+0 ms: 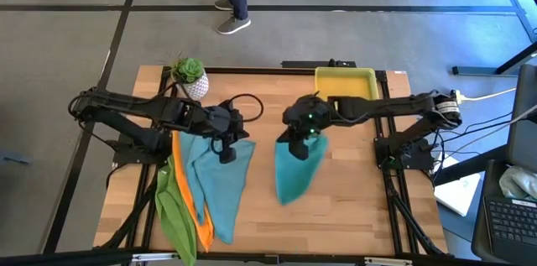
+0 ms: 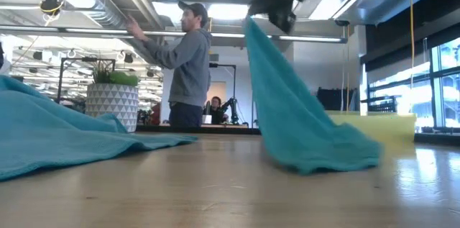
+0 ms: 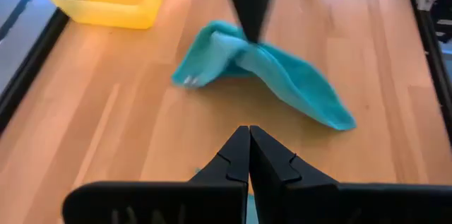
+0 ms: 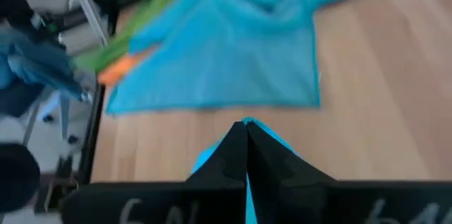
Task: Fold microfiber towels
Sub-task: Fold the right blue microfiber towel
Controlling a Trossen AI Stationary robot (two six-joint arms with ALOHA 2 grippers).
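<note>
Hanging from the right gripper (image 1: 299, 150), whose jaws grasp its top corner at frame centre, a teal towel (image 1: 295, 174) trails its long axis down onto the bench (image 1: 361, 207), while the left gripper (image 1: 226, 153), jaws clenched, sits over the left-hand towel pile (image 1: 210, 186).

We see a wooden table (image 1: 352, 207) carrying a yellow tray (image 1: 345, 82) at its far edge, beyond the right gripper (image 1: 300, 152), and a potted plant (image 1: 190, 76) beyond the left gripper (image 1: 226, 155). Under the left gripper lies a teal towel (image 1: 220, 184), overlapping an orange towel (image 1: 190, 203) and a green towel (image 1: 172, 211). Below the right gripper, another teal towel (image 1: 295, 174) trails onto the wood.
</note>
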